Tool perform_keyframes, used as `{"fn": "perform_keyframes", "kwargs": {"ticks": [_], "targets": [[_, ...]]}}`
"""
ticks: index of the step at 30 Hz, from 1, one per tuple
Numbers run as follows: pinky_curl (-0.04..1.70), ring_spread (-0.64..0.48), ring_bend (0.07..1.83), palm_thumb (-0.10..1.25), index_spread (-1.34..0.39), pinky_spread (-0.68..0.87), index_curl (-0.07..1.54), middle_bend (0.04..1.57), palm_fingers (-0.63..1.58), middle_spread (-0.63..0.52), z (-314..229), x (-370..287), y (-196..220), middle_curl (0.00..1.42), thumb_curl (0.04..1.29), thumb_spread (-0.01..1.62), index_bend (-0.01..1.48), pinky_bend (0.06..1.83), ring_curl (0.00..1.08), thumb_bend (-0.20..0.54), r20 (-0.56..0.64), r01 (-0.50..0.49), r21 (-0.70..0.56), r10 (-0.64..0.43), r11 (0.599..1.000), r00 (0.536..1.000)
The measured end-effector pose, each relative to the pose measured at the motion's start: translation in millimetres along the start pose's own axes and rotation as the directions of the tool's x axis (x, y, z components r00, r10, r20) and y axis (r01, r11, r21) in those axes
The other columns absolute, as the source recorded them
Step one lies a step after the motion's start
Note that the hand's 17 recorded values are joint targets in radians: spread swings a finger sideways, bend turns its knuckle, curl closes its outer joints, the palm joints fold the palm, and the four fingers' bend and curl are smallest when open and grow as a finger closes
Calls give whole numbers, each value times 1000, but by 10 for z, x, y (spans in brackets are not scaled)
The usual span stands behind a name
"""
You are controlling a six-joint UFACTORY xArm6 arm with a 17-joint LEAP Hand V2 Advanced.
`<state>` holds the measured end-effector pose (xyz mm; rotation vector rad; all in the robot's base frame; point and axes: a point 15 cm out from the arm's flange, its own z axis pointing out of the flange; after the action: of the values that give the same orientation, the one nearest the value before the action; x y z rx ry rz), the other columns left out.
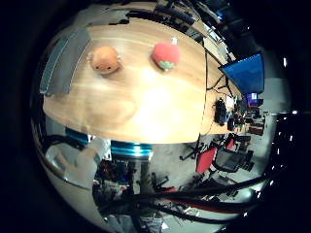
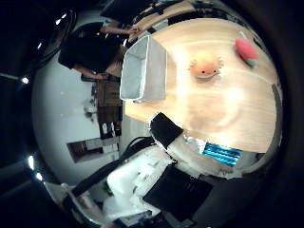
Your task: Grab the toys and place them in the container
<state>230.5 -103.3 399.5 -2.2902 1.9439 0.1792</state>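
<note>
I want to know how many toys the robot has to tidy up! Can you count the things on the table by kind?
Toys: 2, an orange plush toy and a red strawberry toy, both lying on the wooden table
Containers: 1, a grey container beside the orange one
Total: 3

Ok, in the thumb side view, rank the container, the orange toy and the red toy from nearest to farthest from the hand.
1. Container, at the edge of the table, closest to the hand.
2. Orange toy, mid-table beside the container.
3. Red toy, beyond the orange toy, toward the far side.
</note>
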Motion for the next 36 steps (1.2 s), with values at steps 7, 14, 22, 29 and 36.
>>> {"fn": "perform_keyframes", "kwargs": {"ticks": [7, 14, 22, 29, 36], "targets": [[-2, -142, 544, 308, -508, 236, 340, 260, 455, -202, 12, 13, -24, 363, 270, 1068, 183, 676, 158, -24, -15, 13, -1, -13, 1000, 1000], [-2, -142, 542, 303, -508, 239, 341, 260, 456, -196, 19, 3, -31, 363, 266, 1071, 182, 666, 159, -24, -25, 26, -13, -26, 1000, 999], [-2, -142, 540, 298, -508, 242, 341, 258, 457, -193, 38, -7, -45, 362, 266, 1074, 181, 661, 160, -23, -23, 30, -15, -31, 999, 999], [-2, -142, 537, 298, -504, 243, 340, 260, 459, -193, 129, 19, -86, 364, 265, 1075, 180, 659, 160, -23, -23, 34, -13, -34, 999, 999], [-2, -142, 545, 302, -499, 245, 338, 264, 468, -199, 169, -7, -290, 366, 264, 1074, 177, 659, 161, -22, -43, 66, 14, -65, 998, 997]]}}
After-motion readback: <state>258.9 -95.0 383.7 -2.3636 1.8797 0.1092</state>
